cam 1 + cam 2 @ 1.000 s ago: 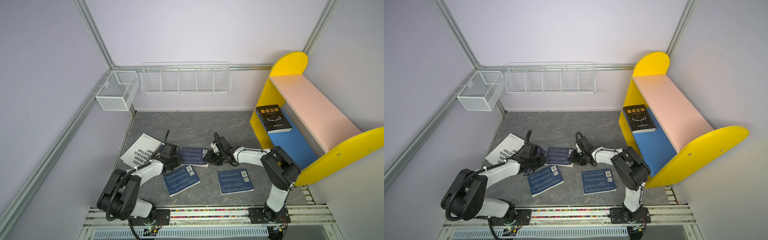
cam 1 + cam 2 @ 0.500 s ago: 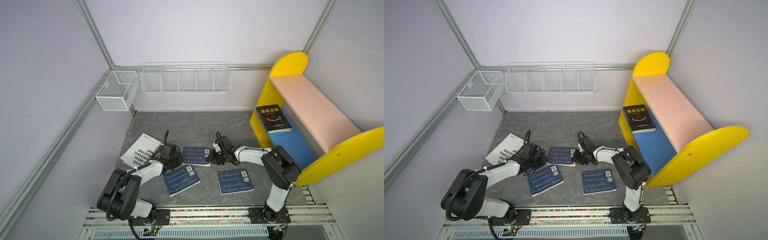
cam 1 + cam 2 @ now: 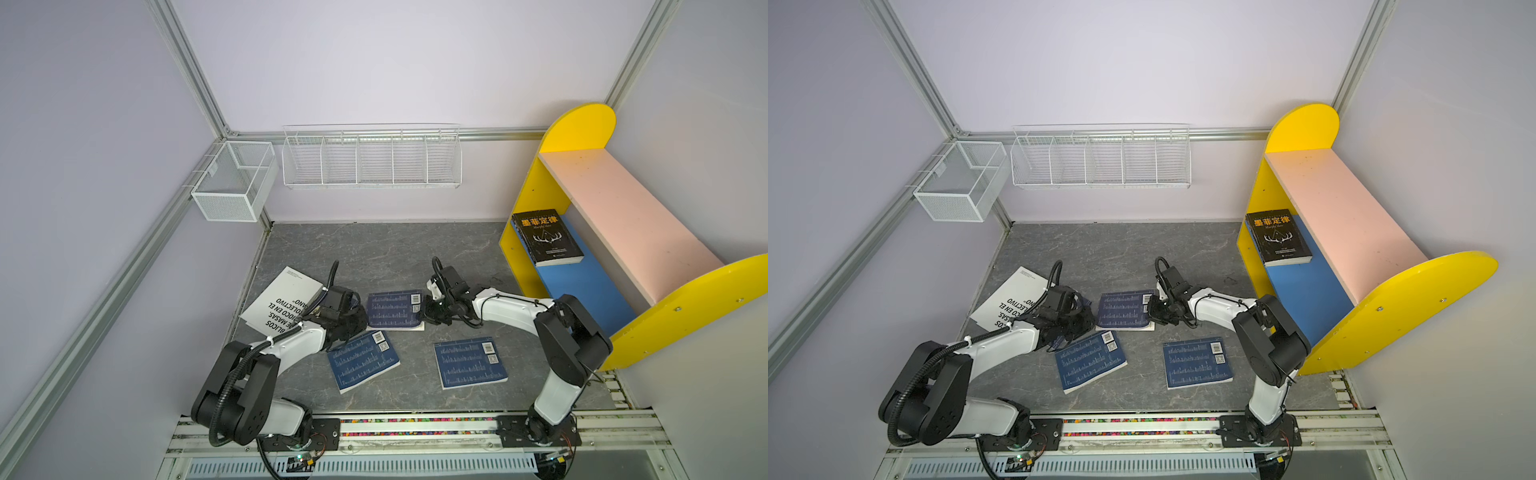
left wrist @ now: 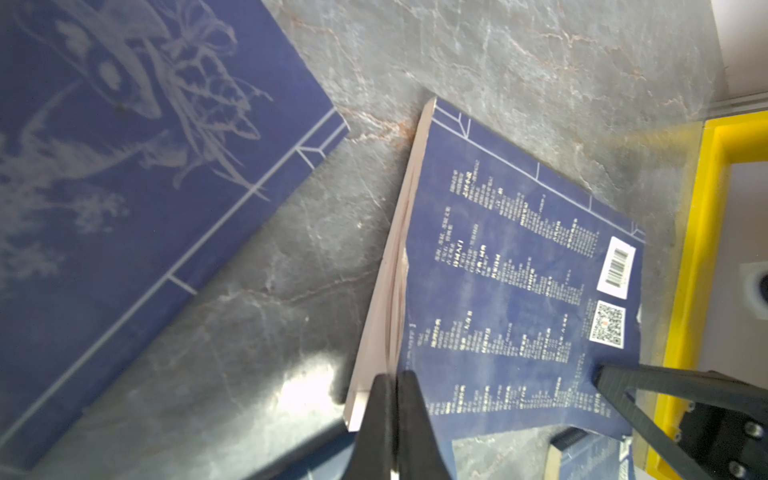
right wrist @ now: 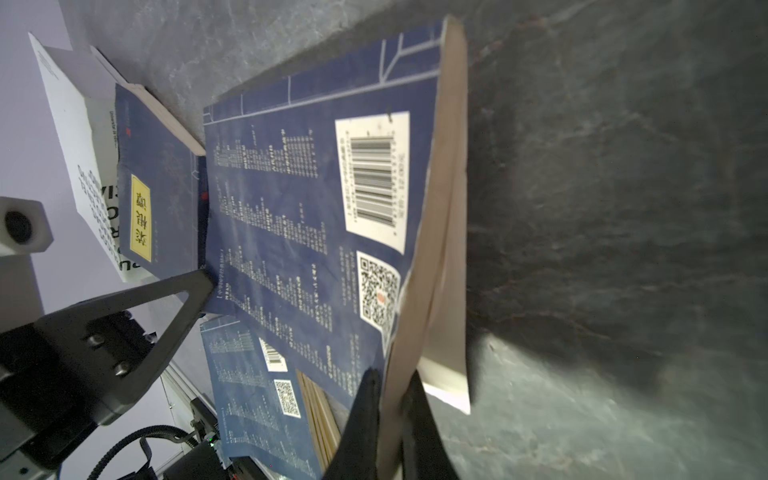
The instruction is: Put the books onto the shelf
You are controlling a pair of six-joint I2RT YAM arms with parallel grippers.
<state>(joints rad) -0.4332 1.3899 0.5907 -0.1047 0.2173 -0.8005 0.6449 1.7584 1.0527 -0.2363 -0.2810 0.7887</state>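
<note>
Pickup of the middle navy paperback (image 3: 392, 309) is the step in hand: the right gripper (image 5: 392, 380) pinches its soft, curling cover and pale page block at the barcode side, while the left gripper (image 4: 392, 376), fingers nearly shut, pinches a thin bit of the opposite page edge. Next, I judge, the floppy book needs lifting clear of the grey marbled tabletop (image 3: 374, 253) and carrying right to the yellow-sided shelf (image 3: 582, 129), where a glossy black book (image 3: 546, 237) lies on the blue lower board (image 3: 582, 291); the front-left paperback (image 3: 363, 360), front-right paperback (image 3: 469, 365) and thick white book (image 3: 278, 299) wait on the tabletop.
</note>
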